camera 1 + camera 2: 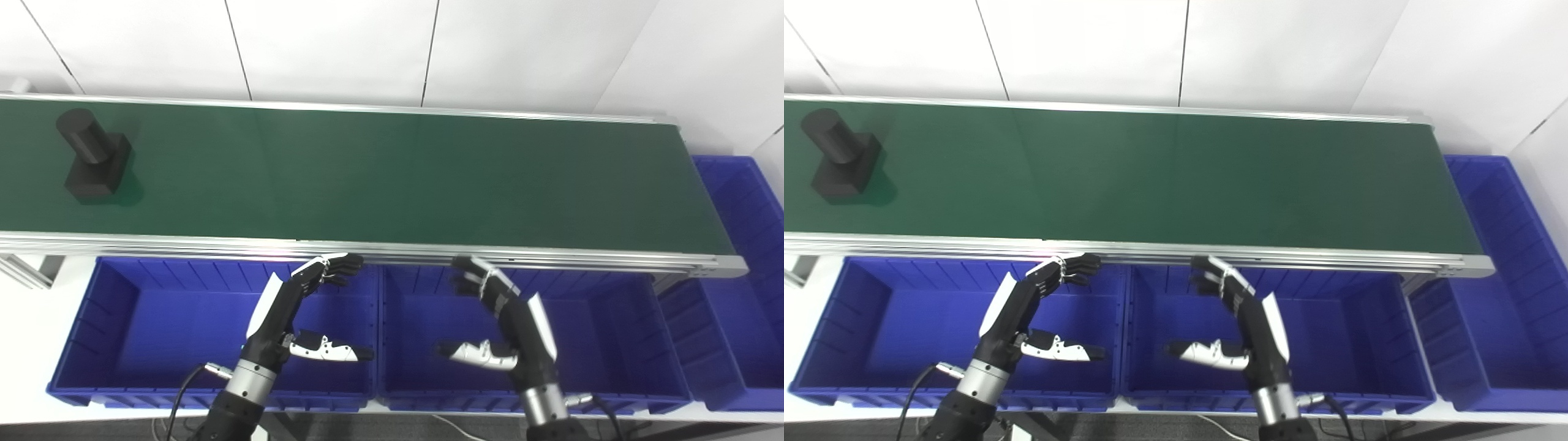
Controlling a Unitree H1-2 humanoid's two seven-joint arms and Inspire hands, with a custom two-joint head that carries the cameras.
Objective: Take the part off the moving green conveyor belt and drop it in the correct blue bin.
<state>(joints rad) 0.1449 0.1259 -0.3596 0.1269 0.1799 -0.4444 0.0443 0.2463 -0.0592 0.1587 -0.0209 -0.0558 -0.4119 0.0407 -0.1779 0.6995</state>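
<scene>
Waiting is the smart play: the black part sits far left on the green belt, both hands empty, fingers spread over the blue bins; I'd grab with the left.

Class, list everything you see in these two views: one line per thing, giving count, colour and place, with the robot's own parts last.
Part: one, black, a cylinder on a block base, on the belt at its far left end.
Belt: one, green, with a silver frame, running left to right across the middle.
Bins: three, blue, two side by side below the belt's near edge, one past the belt's right end.
Wall: white panels behind the belt.
Left hand: one, black and white, open, over the left bin.
Right hand: one, black and white, open, over the middle bin.
</scene>
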